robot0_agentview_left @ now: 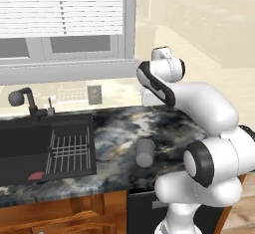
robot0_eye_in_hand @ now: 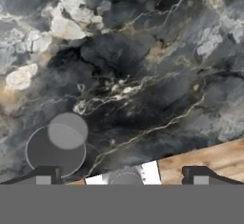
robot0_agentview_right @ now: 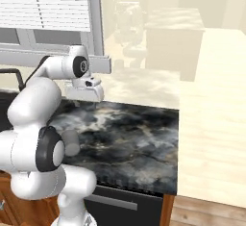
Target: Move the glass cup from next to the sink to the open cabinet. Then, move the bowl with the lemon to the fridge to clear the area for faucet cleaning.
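The glass cup (robot0_agentview_left: 145,152) stands upright on the dark marbled counter (robot0_agentview_left: 119,128), to the right of the black sink (robot0_agentview_left: 25,143) and its wire rack (robot0_agentview_left: 72,151). The black faucet (robot0_agentview_left: 22,98) rises behind the basin. My gripper (robot0_agentview_right: 92,101) hangs above the counter, behind the cup and well above it, pointing down. In the hand view the cup (robot0_eye_in_hand: 57,147) sits at the lower left, just above the left fingertip (robot0_eye_in_hand: 45,174). The gripper (robot0_eye_in_hand: 123,175) is open with nothing between its fingers. My elbow half hides the cup (robot0_agentview_right: 71,143) in the right base view. Bowl, lemon, fridge and open cabinet are out of view.
A small red object (robot0_agentview_left: 36,175) lies in the sink. A window with blinds (robot0_agentview_left: 60,9) and its sill (robot0_agentview_left: 69,68) run behind the counter. The counter ends at the right (robot0_agentview_right: 177,148), with pale floor beyond. A dark appliance front (robot0_agentview_right: 120,206) sits below.
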Robot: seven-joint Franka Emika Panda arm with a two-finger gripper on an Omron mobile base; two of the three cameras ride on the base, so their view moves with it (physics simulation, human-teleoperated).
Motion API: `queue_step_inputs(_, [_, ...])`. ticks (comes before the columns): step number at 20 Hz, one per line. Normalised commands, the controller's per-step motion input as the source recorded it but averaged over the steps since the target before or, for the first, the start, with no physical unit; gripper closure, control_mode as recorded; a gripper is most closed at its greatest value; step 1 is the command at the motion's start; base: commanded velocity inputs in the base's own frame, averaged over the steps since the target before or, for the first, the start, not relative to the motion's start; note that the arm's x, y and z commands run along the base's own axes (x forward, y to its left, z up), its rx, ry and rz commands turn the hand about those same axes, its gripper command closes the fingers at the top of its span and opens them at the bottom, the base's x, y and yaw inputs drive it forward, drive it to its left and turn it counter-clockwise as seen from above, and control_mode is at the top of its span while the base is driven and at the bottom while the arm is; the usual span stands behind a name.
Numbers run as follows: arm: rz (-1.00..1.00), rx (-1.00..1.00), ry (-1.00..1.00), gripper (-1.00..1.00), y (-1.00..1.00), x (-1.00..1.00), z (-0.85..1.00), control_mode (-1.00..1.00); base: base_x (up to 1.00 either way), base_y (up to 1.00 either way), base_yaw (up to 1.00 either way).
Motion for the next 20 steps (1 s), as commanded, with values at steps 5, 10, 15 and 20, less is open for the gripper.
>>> queue_step_inputs(5, [0.18,0.03,-0.45,-1.0,0.13,-0.18,-0.51,-1.0,0.0,0.0,0.0])
queue_step_inputs(10, [0.01,0.29,-0.39,-1.0,-0.32,-0.72,-0.14,-1.0,0.0,0.0,0.0])
queue_step_inputs(15, [0.0,0.17,-0.02,-1.0,-0.06,0.02,0.0,-1.0,0.0,0.0,0.0])
queue_step_inputs(20, [0.0,0.0,0.33,-1.0,0.2,0.57,-0.01,-1.0,0.0,0.0,0.0])
